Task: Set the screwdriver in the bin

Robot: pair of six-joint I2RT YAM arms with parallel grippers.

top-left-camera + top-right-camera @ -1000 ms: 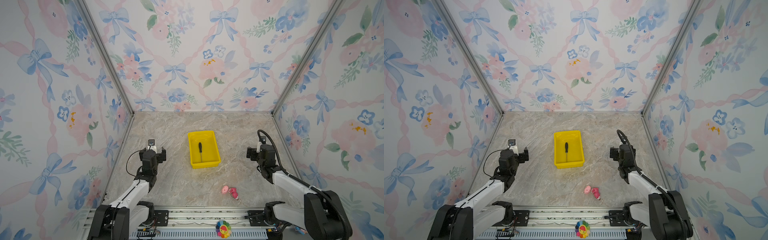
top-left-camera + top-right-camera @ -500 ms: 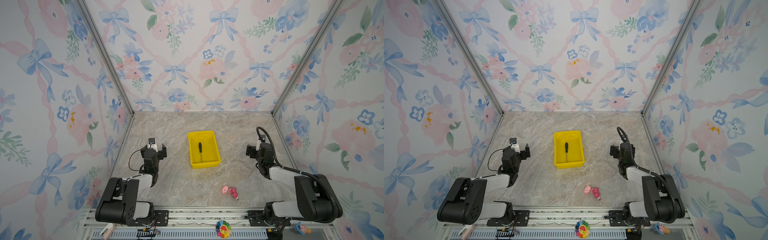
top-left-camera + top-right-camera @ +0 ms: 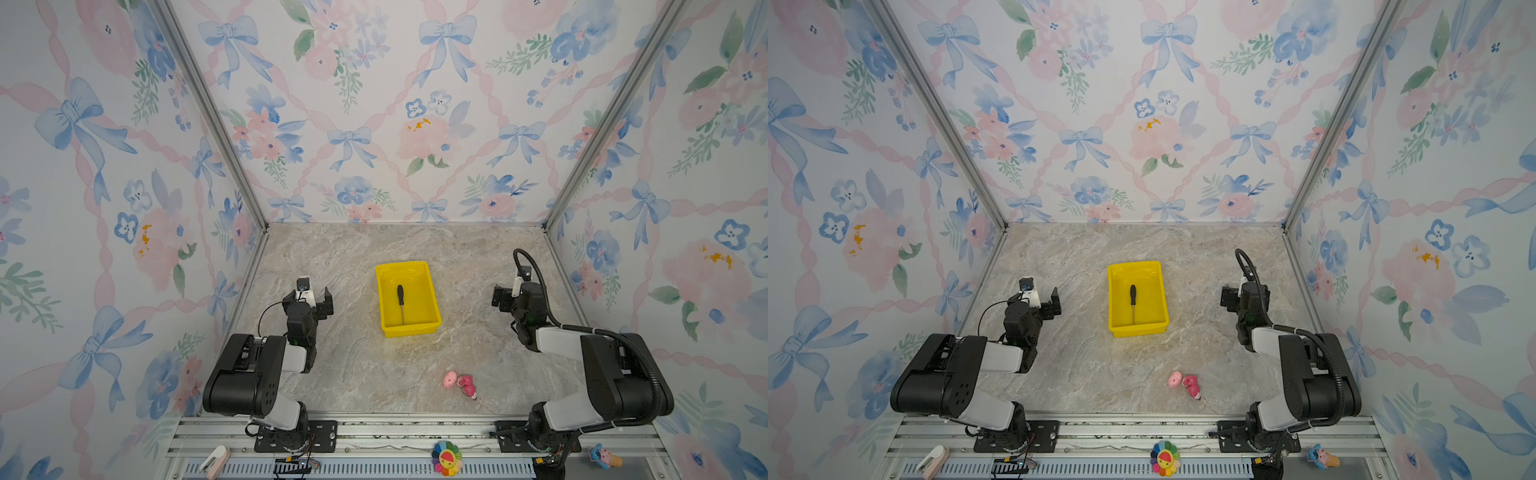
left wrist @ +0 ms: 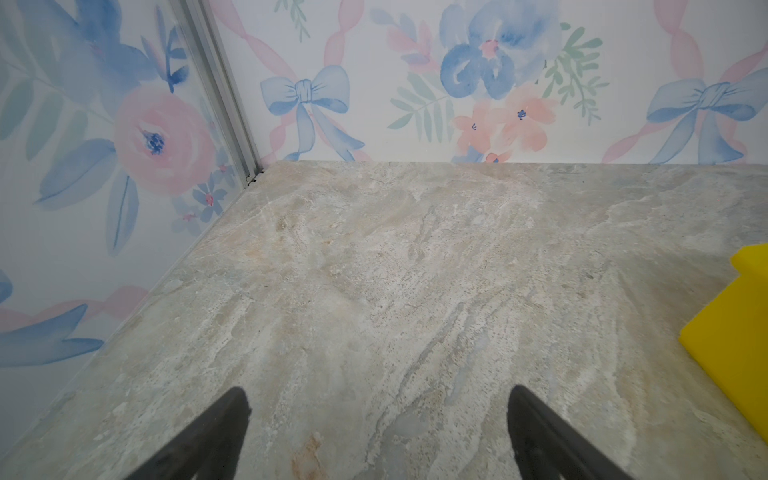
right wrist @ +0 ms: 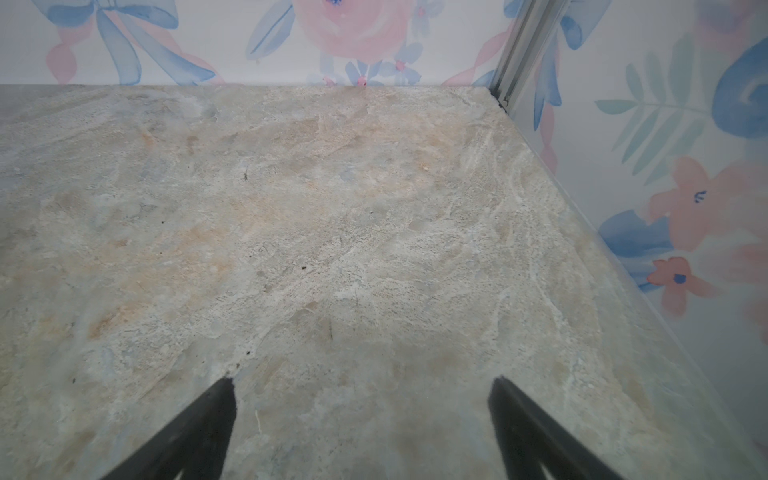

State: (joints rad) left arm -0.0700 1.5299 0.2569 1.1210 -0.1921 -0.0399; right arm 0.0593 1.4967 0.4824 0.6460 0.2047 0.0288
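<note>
The screwdriver (image 3: 401, 302) (image 3: 1133, 302), black-handled with a thin grey shaft, lies flat inside the yellow bin (image 3: 422, 286) (image 3: 1152, 286) at mid-table. My left gripper (image 3: 309, 299) (image 3: 1037, 298) sits low over the table to the left of the bin, apart from it, open and empty. In the left wrist view its fingers frame bare table around the gripper (image 4: 378, 392), and a corner of the bin (image 4: 731, 332) shows at the edge. My right gripper (image 3: 517, 297) (image 3: 1246, 297) (image 5: 362, 381) is open and empty to the right of the bin.
A small pink toy (image 3: 459, 382) (image 3: 1185, 384) lies on the table near the front edge, right of centre. A rainbow flower toy (image 3: 446, 457) and a white object (image 3: 214, 457) rest on the front rail. Floral walls close in three sides.
Both arms have folded back toward their bases, elbows rising. The grippers stay open near where they were. Screwdriver and bin have not moved.
</note>
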